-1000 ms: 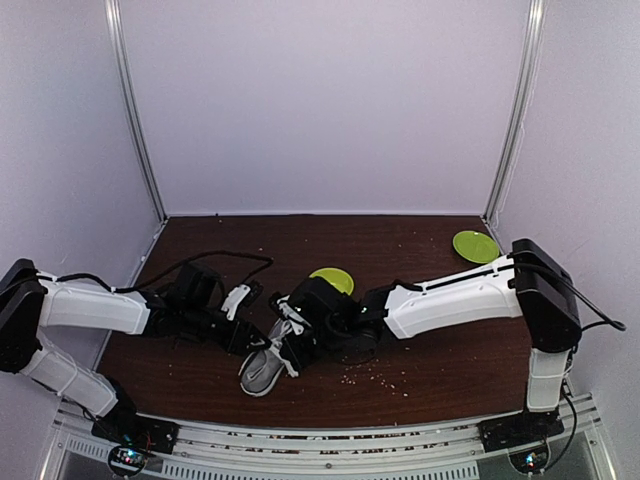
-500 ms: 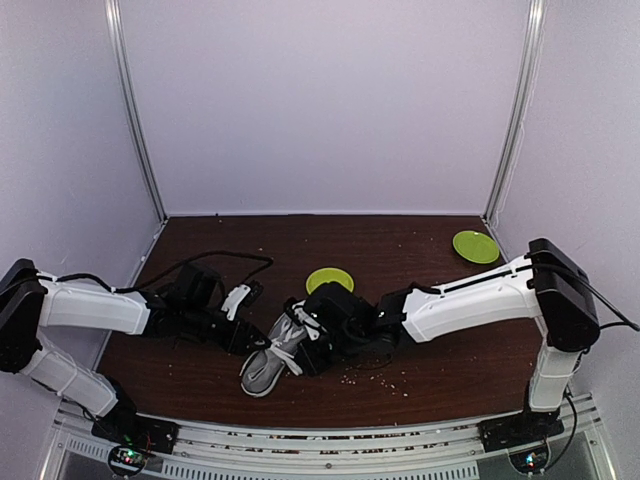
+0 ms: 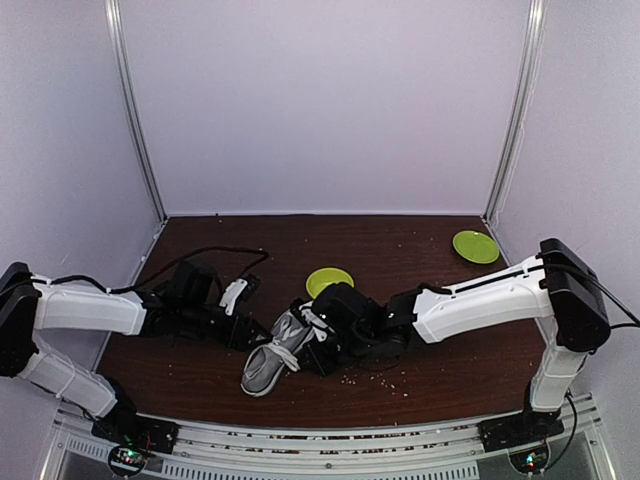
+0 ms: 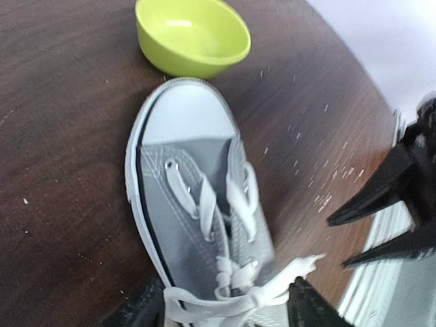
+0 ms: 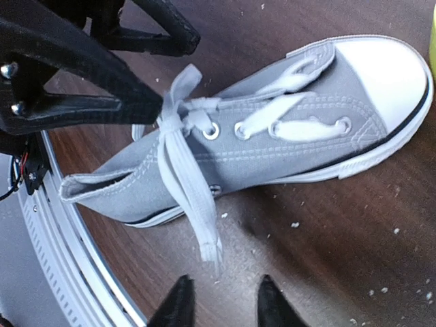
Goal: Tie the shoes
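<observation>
The grey sneaker (image 3: pixel 268 361) lies on the brown table, its white toe cap (image 4: pixel 185 112) pointing at the green bowl (image 4: pixel 193 37). My left gripper (image 4: pixel 221 310) stands open with its jaws wide astride the shoe's ankle end, and a white lace strand (image 4: pixel 225 300) runs across the gap between them. In the right wrist view the shoe (image 5: pixel 272 146) rests on its sole. One flat lace tail (image 5: pixel 187 194) hangs from the crossed laces down onto the table. Just short of that loose end my right gripper (image 5: pixel 223 306) is open, holding nothing. Beside the shoe's collar are the left gripper's black fingers (image 5: pixel 102 85).
The green bowl (image 3: pixel 330 281) sits just behind the shoe's toe. A green plate (image 3: pixel 475 246) lies at the back right by the frame post. Crumbs (image 3: pixel 375 375) dot the table near the front. A black cable (image 3: pixel 215 257) loops behind the left arm.
My right gripper has opened and let go of the lace tail, which now lies on the table. The right arm drew back to the right. The left jaws spread a little wider.
</observation>
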Robot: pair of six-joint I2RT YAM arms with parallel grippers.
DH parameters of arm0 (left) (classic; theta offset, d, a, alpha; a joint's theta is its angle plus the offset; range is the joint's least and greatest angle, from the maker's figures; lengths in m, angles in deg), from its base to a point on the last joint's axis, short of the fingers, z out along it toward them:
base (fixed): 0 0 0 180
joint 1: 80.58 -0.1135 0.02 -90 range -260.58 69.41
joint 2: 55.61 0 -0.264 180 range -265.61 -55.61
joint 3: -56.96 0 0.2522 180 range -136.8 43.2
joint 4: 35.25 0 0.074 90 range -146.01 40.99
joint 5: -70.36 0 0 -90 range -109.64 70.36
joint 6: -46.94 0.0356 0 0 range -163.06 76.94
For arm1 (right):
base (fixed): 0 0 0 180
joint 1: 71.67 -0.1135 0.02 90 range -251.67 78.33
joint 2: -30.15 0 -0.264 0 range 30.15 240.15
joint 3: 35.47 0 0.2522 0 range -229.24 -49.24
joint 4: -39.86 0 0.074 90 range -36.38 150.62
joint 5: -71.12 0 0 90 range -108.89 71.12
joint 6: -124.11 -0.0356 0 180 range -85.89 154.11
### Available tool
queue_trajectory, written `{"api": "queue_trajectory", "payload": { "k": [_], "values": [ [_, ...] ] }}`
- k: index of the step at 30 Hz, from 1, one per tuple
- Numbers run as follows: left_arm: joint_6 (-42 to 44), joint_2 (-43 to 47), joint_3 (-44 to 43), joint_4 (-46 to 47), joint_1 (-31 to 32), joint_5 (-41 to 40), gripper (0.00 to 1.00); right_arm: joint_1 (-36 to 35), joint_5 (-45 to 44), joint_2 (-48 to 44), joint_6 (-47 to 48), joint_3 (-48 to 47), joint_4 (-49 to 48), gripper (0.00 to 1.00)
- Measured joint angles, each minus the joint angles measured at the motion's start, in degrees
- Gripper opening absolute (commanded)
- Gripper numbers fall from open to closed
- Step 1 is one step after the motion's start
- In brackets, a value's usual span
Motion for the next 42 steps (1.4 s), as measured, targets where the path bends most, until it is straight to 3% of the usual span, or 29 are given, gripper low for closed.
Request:
{"api": "queue_trajectory", "payload": {
  "k": [2, 6, 13, 21, 24, 27, 29, 32, 35, 42],
  "values": [
    [-1.1, 2.3, 0.0, 0.6, -0.5, 0.0, 0.7, 0.0, -0.7, -1.2, -0.3, 0.4, 0.2, 0.61],
    [-2.3, 7.1, -1.4, 0.8, -3.1, 0.1, 0.72, 0.2, -3.3, -5.0, 0.8, 1.0, 0.5, 0.73],
    [-2.3, 7.7, -8.1, -0.1, -13.8, 1.1, 0.72, 7.0, -5.5, -11.8, 2.6, 1.7, 0.1, 0.83],
    [-4.4, 3.1, -10.1, 2.6, -37.7, 5.9, 0.7, 26.3, -7.3, -13.3, 7.1, 2.2, 2.2, 0.9],
    [-5.4, 4.2, -8.6, 5.0, -47.9, 6.1, 0.71, 36.7, -7.8, -17.9, 8.7, 5.7, 1.7, 0.9],
    [-5.6, 9.6, -3.6, 5.9, -56.5, 0.9, 0.73, 51.0, -8.2, -25.4, 9.5, 11.7, -0.1, 0.9],
    [-4.2, 15.2, 0.2, 5.6, -58.1, -5.4, 0.74, 59.8, -9.5, -30.5, 9.6, 16.3, -2.7, 0.91],
    [-0.7, 22.3, 5.7, 8.1, -57.9, -13.6, 0.77, 67.5, -13.2, -37.9, 10.4, 24.0, -7.7, 0.91],
    [2.8, 24.1, 12.2, 14.5, -57.8, -20.0, 0.77, 68.9, -17.6, -43.0, 12.2, 32.2, -14.8, 0.92],
    [7.5, 14.4, 17.1, 24.4, -57.8, -24.6, 0.76, 69.0, -23.5, -42.2, 16.9, 45.9, -33.1, 0.92]
  ]
}}
